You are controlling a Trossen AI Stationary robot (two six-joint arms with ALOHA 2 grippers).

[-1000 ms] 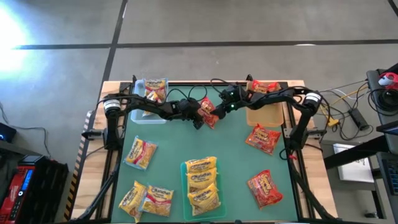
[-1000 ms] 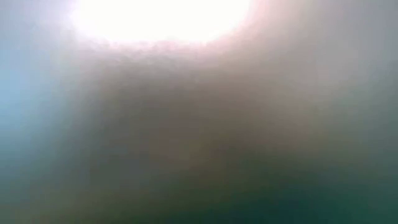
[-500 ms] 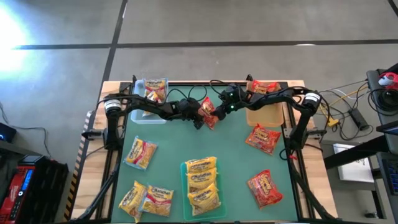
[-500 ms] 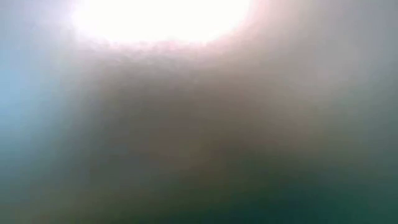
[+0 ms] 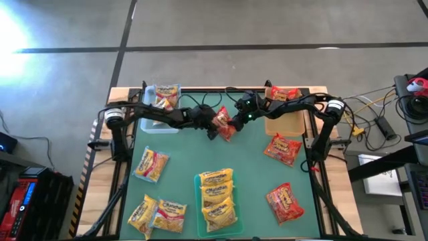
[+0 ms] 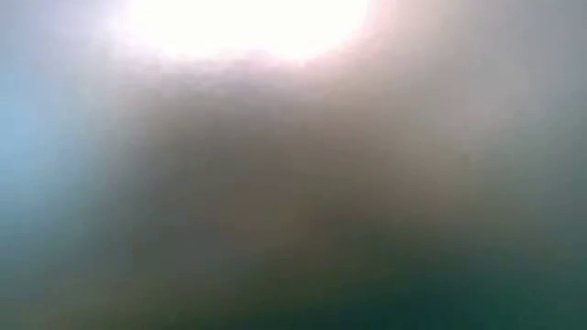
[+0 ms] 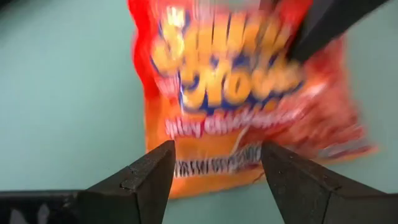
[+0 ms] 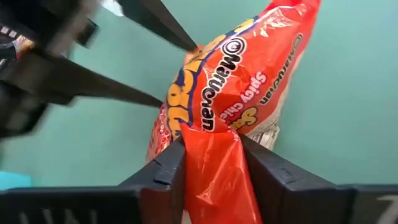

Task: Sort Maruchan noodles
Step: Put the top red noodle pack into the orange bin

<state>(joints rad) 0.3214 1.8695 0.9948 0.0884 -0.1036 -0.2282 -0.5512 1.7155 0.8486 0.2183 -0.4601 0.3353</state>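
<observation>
A red Maruchan noodles packet [image 5: 223, 124] sits mid-table toward the far side, between my two grippers. My right gripper [image 8: 211, 149] comes in from the table's right and is shut on the packet's right end. My left gripper [image 7: 216, 155] is on the packet's left side in the high view [image 5: 213, 128]. It is open, with a finger on either side of the packet's printed lower edge [image 7: 214, 171]. The low view shows only blur. My right gripper pinches the packet's plain red end [image 8: 214, 165] between its two fingers, and the plastic is bunched there. The fingers slant down from the table's right. The packet tilts away from them, label up. Whether its far part rests on the mat I cannot tell. My left gripper: whether its fingers [image 7: 149, 171] touch the packet I cannot tell.
Several yellow packets fill a green tray [image 5: 198, 201] at the near middle, and more lie at the near left [image 5: 152, 165]. Red packets lie at the right [image 5: 282, 148]. One sits in the tan tray [image 5: 289, 120] at the far right. A clear tray [image 5: 155, 124] holds an orange-and-white packet [image 5: 166, 97].
My left arm has lifted a little, and its gripper stays by the red packet. The packet has stayed between the two grippers.
</observation>
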